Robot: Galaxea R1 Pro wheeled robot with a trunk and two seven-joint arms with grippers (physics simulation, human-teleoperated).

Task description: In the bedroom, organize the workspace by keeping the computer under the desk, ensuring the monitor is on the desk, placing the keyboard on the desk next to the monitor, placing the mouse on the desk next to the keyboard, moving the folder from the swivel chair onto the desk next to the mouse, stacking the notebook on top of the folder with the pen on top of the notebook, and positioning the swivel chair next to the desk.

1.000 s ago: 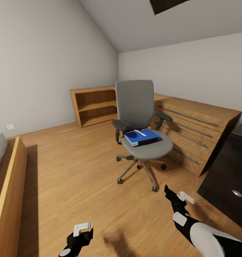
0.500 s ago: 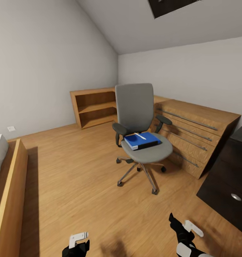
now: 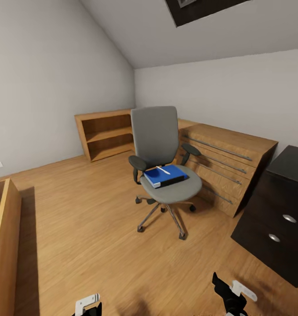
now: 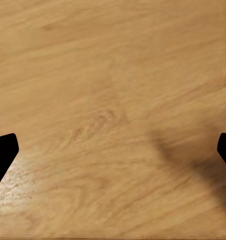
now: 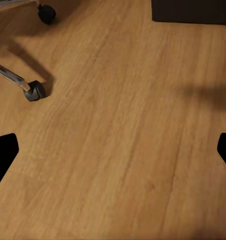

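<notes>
The grey swivel chair (image 3: pixel 160 140) stands mid-room on the wood floor, facing me. On its seat lies the blue folder (image 3: pixel 165 176) with a white pen (image 3: pixel 163 170) on top; I cannot tell a notebook apart from it. The desk's dark drawer unit (image 3: pixel 276 219) with round silver knobs is at the right. Computer, monitor, keyboard and mouse are out of view. My left gripper (image 3: pixel 88 306) (image 4: pixel 113 155) and right gripper (image 3: pixel 231 293) (image 5: pixel 113 155) hang low over bare floor, both open and holding nothing. Two chair castors are in the right wrist view.
A low oak chest (image 3: pixel 223 160) with long bar handles stands behind the chair, against the far wall. An open wooden bookshelf (image 3: pixel 104 134) sits in the far corner. A wooden bed frame (image 3: pixel 4 237) runs along the left. Open floor lies between me and the chair.
The whole view has shifted: the chair appears smaller and further left, more of the dark drawer unit shows, and both grippers sit lower in the picture. The chair and folder have not moved.
</notes>
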